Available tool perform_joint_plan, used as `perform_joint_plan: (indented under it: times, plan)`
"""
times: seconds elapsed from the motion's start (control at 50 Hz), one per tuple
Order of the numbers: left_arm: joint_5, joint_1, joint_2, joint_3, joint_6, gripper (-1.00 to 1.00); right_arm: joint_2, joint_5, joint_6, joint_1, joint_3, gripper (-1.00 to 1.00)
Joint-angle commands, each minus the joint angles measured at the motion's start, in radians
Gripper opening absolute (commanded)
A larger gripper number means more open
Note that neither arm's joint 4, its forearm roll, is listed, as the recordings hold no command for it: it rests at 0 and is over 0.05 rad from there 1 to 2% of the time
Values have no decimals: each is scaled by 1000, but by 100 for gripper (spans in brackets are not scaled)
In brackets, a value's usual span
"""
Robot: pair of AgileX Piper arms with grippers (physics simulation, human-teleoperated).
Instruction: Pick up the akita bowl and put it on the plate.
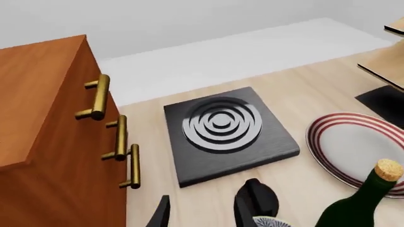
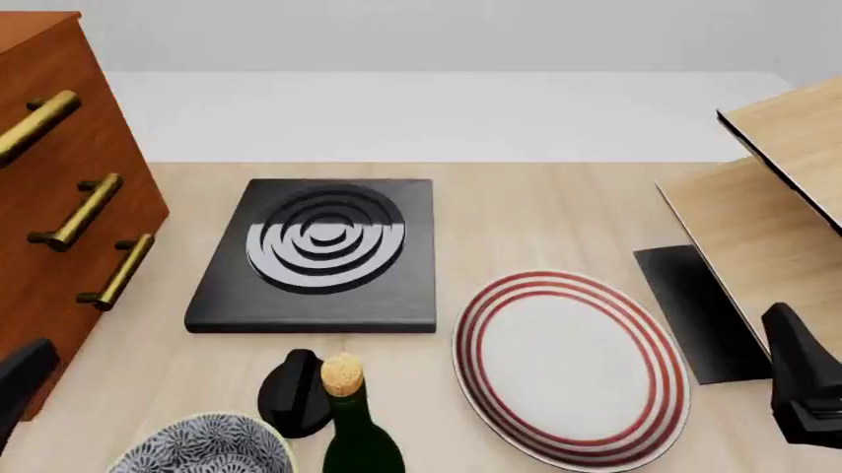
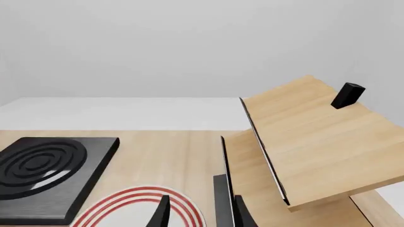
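Bowl: the round deep akita bowl (image 2: 204,448), white with dense dark blue swirl pattern, sits on the pale wood counter (image 2: 526,212) at the near edge of the front view, left of centre. Your grasp has not begun; nothing touches it.
Plate: the large flat white plate with red border rings (image 2: 569,367) lies bare on the counter, to the right of the bowl and apart from it.
Between them: a dark green corked bottle (image 2: 353,434) and a black knob-like piece (image 2: 295,394) stand just beside the bowl on its plate side. You will likely need to lift the bowl clear of the bottle.
Progress: nothing done as far as shown; pick, carry and place all remain.
Left gripper (image 1: 205,213): its fingers stand apart around nothing, above the counter near the bowl and the black knob.
Right gripper (image 3: 197,215): its fingers are parted and empty, over the plate's far rim.
Hidden: the bowl is cut off by the frame's lower edge; only a sliver of its rim shows in the left wrist view. The bottle's base is out of frame.
Further out: a black square slab with grey concentric rings (image 2: 322,254), an orange-brown wooden cabinet with brass handles (image 2: 59,187), and a light wooden rack (image 2: 776,197) at right.
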Motion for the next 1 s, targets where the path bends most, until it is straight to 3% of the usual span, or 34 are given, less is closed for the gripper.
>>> perform_joint_plan:
  times: [0.02,0.06,0.1,0.12,0.16,0.5,1.0]
  plan:
    - [225,-28,0,-123,47,100,-2,2,0,0,0,100]
    - [240,-26,0,-128,37,100,-3,3,0,0,0,100]
    - [247,-2,0,-123,92,100,-2,2,0,0,0,100]
    - [261,-9,0,-115,50,100,-2,2,0,0,0,100]
    - [268,-5,0,-116,81,100,-2,1,0,0,0,100]
    - [393,-59,0,-132,104,100,-2,2,0,0,0,100]
    - [381,-131,0,-11,98,100,-3,5,0,0,-2,100]
